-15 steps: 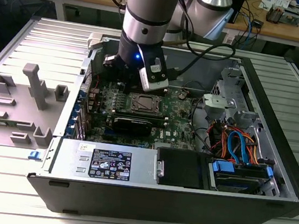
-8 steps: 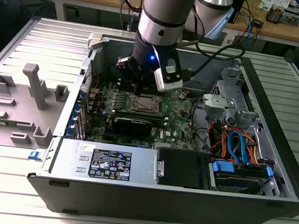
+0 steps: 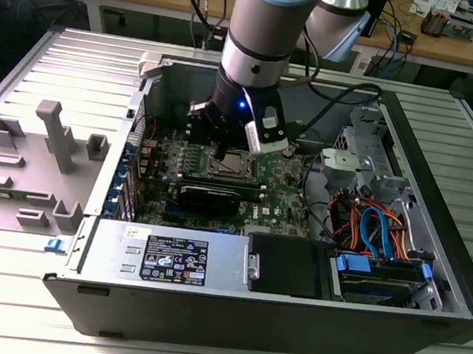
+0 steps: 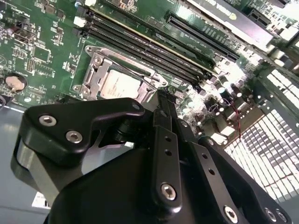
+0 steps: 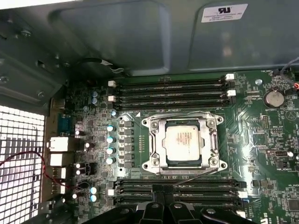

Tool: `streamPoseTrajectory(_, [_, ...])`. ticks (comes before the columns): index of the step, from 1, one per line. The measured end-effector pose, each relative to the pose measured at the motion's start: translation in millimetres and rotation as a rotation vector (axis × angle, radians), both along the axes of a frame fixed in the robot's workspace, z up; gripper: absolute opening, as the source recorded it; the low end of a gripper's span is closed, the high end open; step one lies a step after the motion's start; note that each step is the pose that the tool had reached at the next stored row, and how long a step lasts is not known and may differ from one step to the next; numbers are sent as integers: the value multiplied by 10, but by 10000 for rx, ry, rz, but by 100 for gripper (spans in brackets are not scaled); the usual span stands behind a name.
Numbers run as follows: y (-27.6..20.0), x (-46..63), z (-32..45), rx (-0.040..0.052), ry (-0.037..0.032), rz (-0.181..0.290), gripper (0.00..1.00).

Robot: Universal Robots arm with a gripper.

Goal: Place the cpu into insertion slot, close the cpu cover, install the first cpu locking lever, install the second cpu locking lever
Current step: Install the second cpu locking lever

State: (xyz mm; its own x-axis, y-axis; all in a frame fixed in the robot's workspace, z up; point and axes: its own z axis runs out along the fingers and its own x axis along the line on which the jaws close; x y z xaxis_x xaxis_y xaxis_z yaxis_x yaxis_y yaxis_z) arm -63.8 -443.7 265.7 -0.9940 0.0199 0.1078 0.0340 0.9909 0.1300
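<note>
Scene: open computer case [image 3: 289, 313] lying on its side on a ribbed metal table [image 3: 44, 58], green board [image 3: 286, 196] inside; robot arm [image 3: 259, 24] reaching down into the case from above.
Hand: black hand [image 3: 222, 151] low over the board in the exterior view, at the edge of the socket area on the exterior view's left; its black linkage fills the near part of the second wrist view, fingers [image 4: 164, 112] drawn together into one narrow tip; nothing seen between them, so it looks clenched on nothing.
Chip: cpu [image 5: 183, 141] sits flat inside the insertion slot [image 5: 156, 142], dull silver top facing up; also seen in the second wrist view [image 4: 120, 87].
Cover: cpu cover [image 5: 212, 140] lies down flat around the chip, the chip top showing through its square cut-out.
Lever: thin wire lever [image 5: 201, 173] runs along one side of the socket, beside the long black memory slots [image 5: 170, 88]; cannot tell if it is hooked.
Chip vs hand: chip is apart from the hand, not touching; in the second wrist view the fingertip ends just beside the socket's metal frame [image 4: 96, 63], near one of its corners; in the first wrist view the socket lies just beyond the finger ends.
Other: bundle of coloured cables [image 3: 377, 229] and a grey box [image 3: 171, 255] elsewhere in the case, well apart from the hand.
</note>
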Motion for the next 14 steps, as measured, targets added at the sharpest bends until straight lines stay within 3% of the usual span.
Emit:
streamPoseTrajectory(4, [11, 0, -88, 3, 0, 0, 11])
streamPoseTrajectory(5, [9, 0, -114, 58, -2, 1, 11])
streamPoseTrajectory(6, [8, -14, -230, 145, 0, 5, 11])
streamPoseTrajectory(7, [3, -119, -343, 362, 0, 15, 11])
streamPoseTrajectory(8, [3, -121, -397, 366, 0, 17, 11])
streamPoseTrajectory(14, [1, -146, -430, 376, -10, 71, 11])
